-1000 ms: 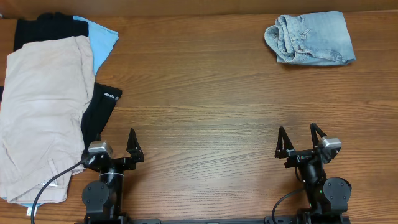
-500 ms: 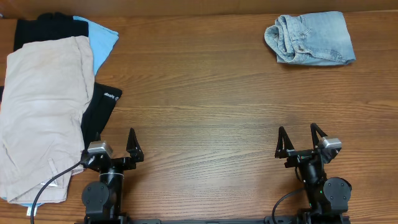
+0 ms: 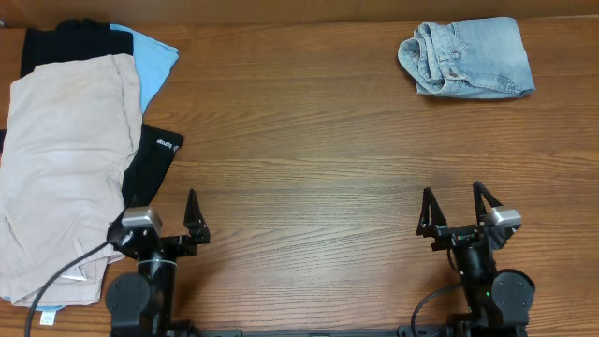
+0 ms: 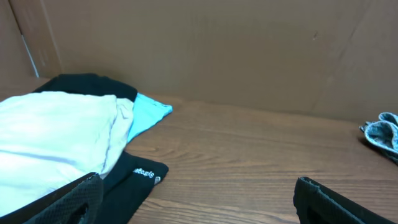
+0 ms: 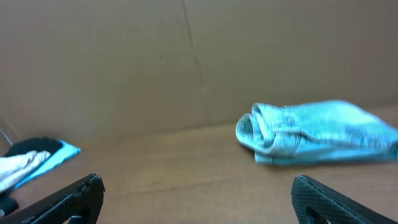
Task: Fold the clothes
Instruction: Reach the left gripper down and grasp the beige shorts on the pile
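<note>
Beige shorts [image 3: 65,168] lie spread on top of the pile at the table's [image 3: 299,140] left edge, over black garments [image 3: 154,159] and a sky-blue one [image 3: 154,51]. Left gripper [image 3: 168,225] sits just beside the pile and right gripper [image 3: 455,208] well apart, both jaws spread and empty. Pinch the top layer only (left arm is nearest) and drag it onto bare wood before folding.

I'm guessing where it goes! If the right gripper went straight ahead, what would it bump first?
Probably the brown wall: it lies past bare table, ahead of the open right gripper. It could slip left of it and reach the brown wall; depth is unclear.
</note>
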{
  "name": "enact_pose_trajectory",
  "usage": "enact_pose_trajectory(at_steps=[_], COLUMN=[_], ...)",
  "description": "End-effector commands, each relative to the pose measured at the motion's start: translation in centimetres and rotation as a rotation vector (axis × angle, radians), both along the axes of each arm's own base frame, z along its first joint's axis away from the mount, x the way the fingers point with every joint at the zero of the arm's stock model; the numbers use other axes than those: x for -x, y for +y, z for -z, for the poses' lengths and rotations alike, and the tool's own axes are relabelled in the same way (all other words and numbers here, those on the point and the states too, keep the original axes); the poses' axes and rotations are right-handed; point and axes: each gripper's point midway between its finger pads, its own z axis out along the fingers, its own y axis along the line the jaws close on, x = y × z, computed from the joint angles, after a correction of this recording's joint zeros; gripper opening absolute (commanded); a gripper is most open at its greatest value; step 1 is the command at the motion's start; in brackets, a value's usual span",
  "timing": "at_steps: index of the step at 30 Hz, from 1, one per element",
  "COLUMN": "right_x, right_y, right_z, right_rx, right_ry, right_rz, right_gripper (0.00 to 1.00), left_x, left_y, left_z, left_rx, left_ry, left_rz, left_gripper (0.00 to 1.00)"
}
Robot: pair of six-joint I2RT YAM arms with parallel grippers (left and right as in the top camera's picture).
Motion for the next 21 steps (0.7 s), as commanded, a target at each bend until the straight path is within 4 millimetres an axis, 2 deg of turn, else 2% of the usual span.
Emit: enact_pose_trajectory(at_steps=[1,9,13,16,18,21], right_x=[0.9,0.6,-0.3,-1.7,-2.8,-4.8], right_y=[0.0,0.0,1.0,1.2,1.4,2.2], right_z=[-4.3,-7.5,-9.4,-10.4,-10.3,-9.2], right_rx=[0.026,0.028,0.077,0.076,0.074,0.062], right_ry=[-0.088,0.013,0.081,0.172,0.255,0.425], right_rz=[0.007,0.003,-0.053,-0.068,-0.084,-0.138], right_gripper=[1.00,1.00,1.00,1.00,1.00,1.00], left_x=[-0.5,-3.0,-4.5,-5.4,-6.1,-7.8], left_y=[0.2,-0.6,-0.9,-0.9,-0.9,-1.6], left_z=[-1.9,-6.4,-7.1,-6.9,-7.0,-7.7], left_rx=[-0.026,-0.012,0.005,0.016,0.019,0.044], left_ry=[0.015,0.122,0.270,0.424,0.500,0.574], left_rz=[-0.003,0.049,0.075,0.076,0.078,0.125], left_gripper=[1.00,1.00,1.00,1.00,1.00,1.00])
